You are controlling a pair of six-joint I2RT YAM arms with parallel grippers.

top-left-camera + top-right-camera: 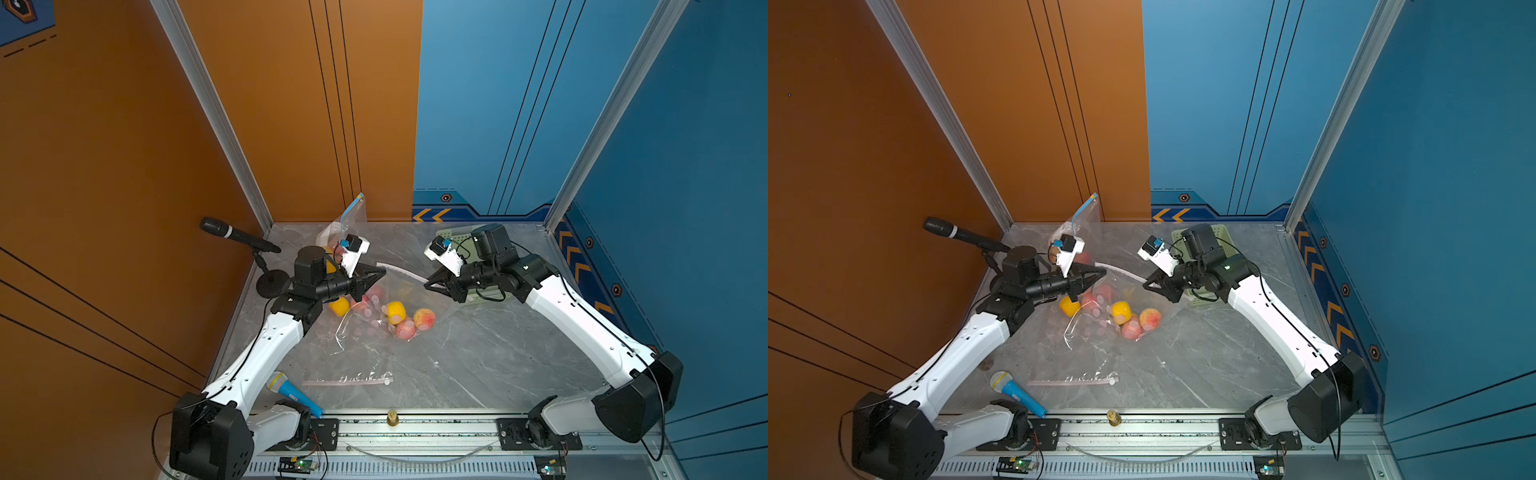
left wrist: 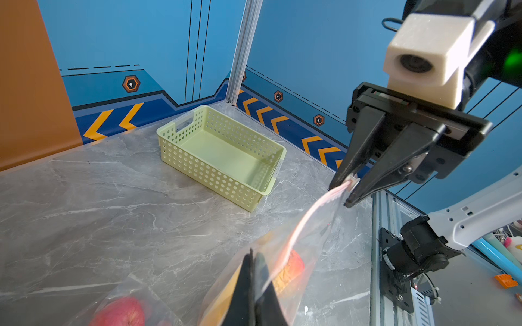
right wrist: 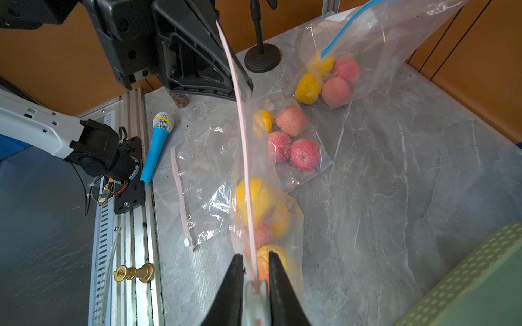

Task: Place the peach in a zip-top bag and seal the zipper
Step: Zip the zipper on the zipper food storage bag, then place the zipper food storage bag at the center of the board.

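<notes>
A clear zip-top bag (image 3: 282, 214) hangs between both grippers, its pink zipper strip (image 1: 400, 270) stretched taut from one to the other. Inside lie a peach (image 1: 424, 318), a second one and a yellow fruit (image 1: 395, 311), low against the table. My left gripper (image 1: 383, 271) (image 2: 251, 254) is shut on the zipper's end. My right gripper (image 1: 426, 284) (image 3: 255, 256) is closed on the white slider (image 3: 255, 293) at the other end; the left wrist view shows the slider (image 2: 352, 180) pinched between its fingers.
A blue-zippered bag of fruit (image 1: 345, 224) stands at the back. Another bag of peaches (image 3: 293, 141) and a flat empty bag (image 1: 349, 380) lie nearby. A green basket (image 2: 223, 152) sits behind the right arm. Also here: a black microphone (image 1: 237, 235), a blue toy microphone (image 1: 291, 392), a gold chess piece (image 1: 392, 417).
</notes>
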